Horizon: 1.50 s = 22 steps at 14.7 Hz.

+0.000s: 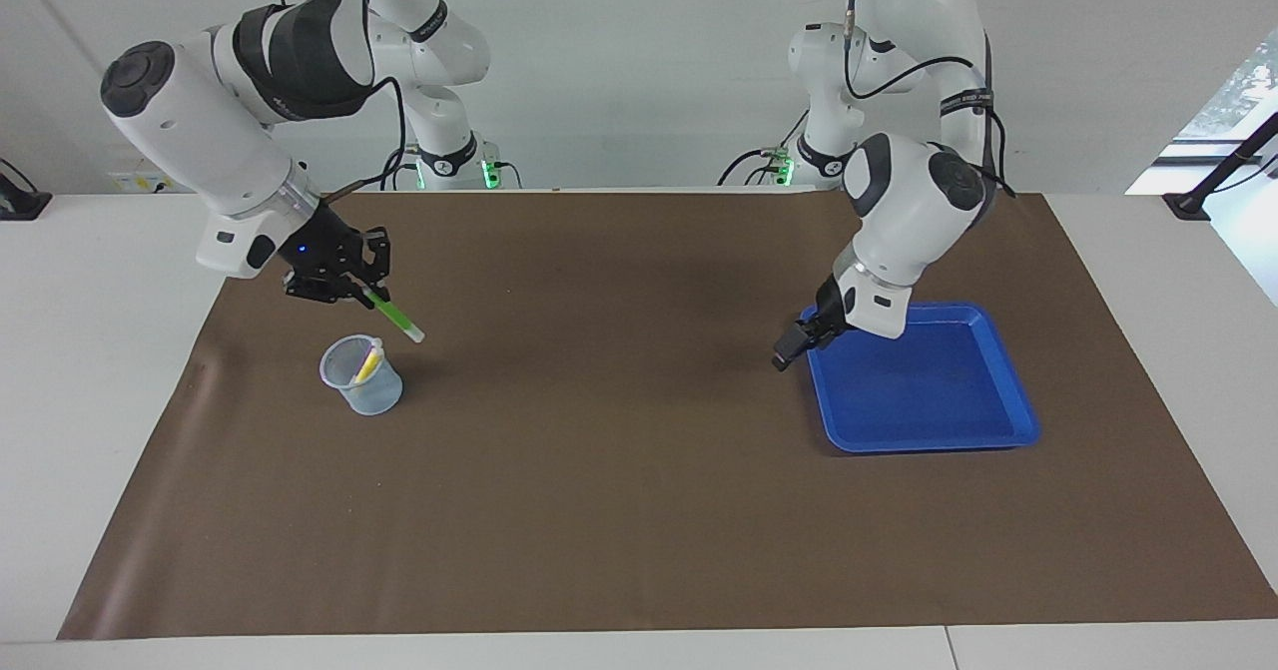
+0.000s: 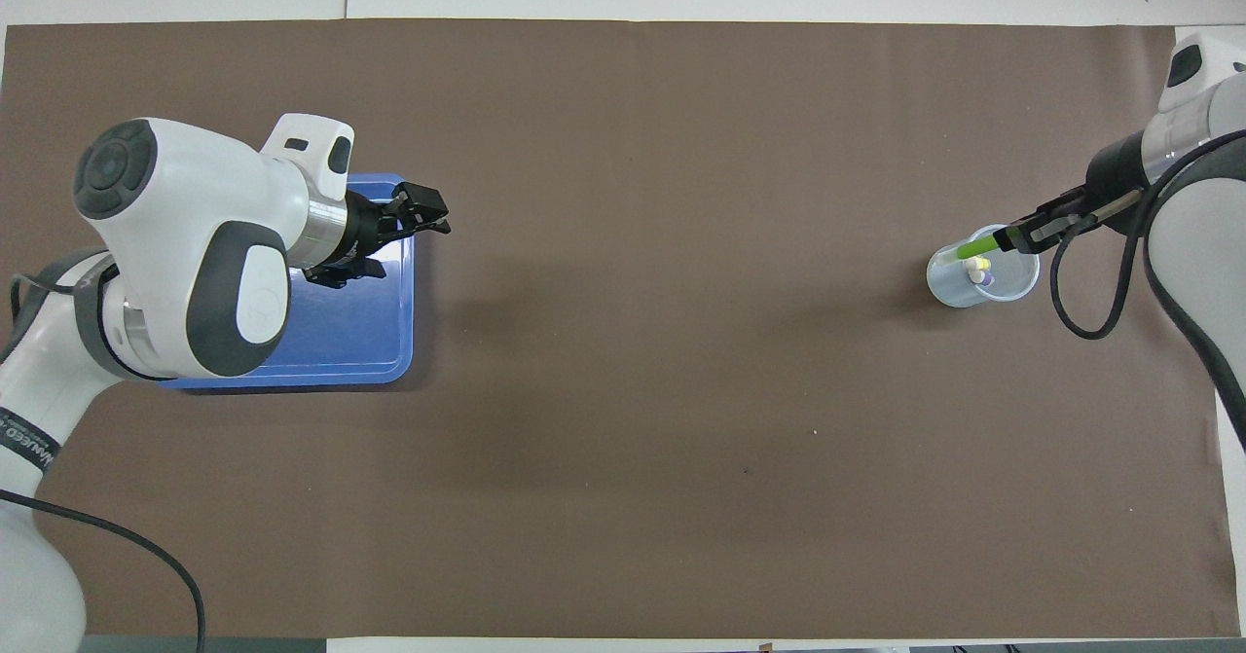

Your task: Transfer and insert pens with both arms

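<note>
Green pen (image 1: 394,318): clamped in the right gripper (image 1: 361,289), slanting down with its pale tip toward 4 o'clock in the facing view, above the cup's rim.
Yellow pen (image 1: 368,362): leaning inside the clear cup (image 1: 361,376) (a purple pen (image 2: 987,279) lies beside it in the overhead view).
Cup: on the brown mat (image 1: 639,510) toward the right arm's end of the table.
Right gripper: fingers closed on the green pen, over the cup.
Left gripper (image 1: 789,350): fingers spread apart, holding nothing, over the blue tray's (image 1: 929,430) edge (at 9 o'clock of the tray in the facing view).
Tray: on the mat at the left arm's end.
</note>
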Tool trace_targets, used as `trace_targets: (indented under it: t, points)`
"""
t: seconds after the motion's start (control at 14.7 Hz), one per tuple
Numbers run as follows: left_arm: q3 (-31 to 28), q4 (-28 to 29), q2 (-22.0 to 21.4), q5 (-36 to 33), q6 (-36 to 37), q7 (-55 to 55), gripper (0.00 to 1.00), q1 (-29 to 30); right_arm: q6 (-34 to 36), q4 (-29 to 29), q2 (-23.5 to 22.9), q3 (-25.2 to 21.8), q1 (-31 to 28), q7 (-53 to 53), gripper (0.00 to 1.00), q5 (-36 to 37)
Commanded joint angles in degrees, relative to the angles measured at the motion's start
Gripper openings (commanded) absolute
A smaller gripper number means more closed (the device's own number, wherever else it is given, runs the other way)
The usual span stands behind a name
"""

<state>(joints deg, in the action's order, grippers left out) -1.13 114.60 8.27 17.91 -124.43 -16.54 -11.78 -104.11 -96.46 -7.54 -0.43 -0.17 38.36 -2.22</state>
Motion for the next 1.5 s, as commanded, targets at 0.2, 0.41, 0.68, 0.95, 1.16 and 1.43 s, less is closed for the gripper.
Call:
trace_targets:
  t: [0.2, 0.41, 0.68, 0.95, 1.16, 1.43]
  points:
    - [0.61, 1.59, -5.28, -7.98, 9.20, 22.40, 1.00, 11.33, -6.97, -6.00, 1.47, 0.25, -1.58, 8.91, 0.00, 5.47]
    - [0.61, -0.68, -7.12, -11.92, 12.45, 27.61, 1.00, 13.80, -7.16, -8.04, 2.09, 0.25, -3.61, 10.68, 0.00, 5.47]
    - [0.61, -11.57, -7.39, -14.57, 22.37, 27.62, 1.00, 13.89, -8.30, -11.46, 3.40, 0.25, -3.70, 9.37, 0.00, 5.29]
    - [0.69, -22.47, -6.78, -16.41, 32.74, 27.62, 1.00, 13.45, -8.83, -12.70, 4.02, 0.34, -3.17, 7.16, 0.26, 5.29]
    - [1.22, -26.10, -7.21, -17.30, 37.68, 27.09, 1.00, 12.92, -8.30, -12.09, 3.85, 0.34, -3.17, 7.25, 0.48, 5.29]
    - [1.31, -23.55, -8.36, -16.95, 35.94, 25.86, 1.00, 12.31, -6.12, -9.20, 3.23, 0.34, -3.35, 7.25, 1.00, 4.50]
